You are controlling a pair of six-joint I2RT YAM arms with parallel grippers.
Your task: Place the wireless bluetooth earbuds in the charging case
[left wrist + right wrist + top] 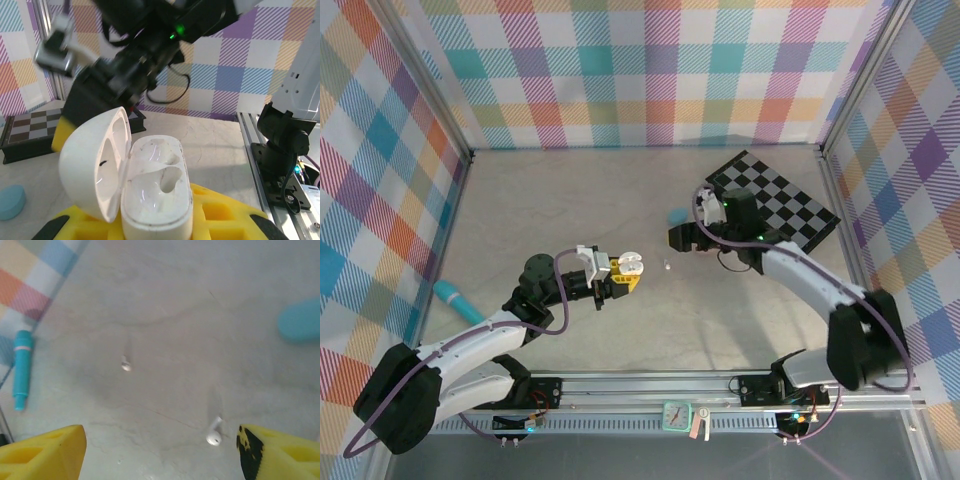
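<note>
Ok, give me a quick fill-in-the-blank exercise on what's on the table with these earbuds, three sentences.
1. The left hand grips an oval white plastic charging case whose lid is ____.
2. Both wells inside that case are ____.
3. ____ small white plastic earbuds lie on the grey table below the right hand, which is open.

Missing words: open; empty; Two
</note>
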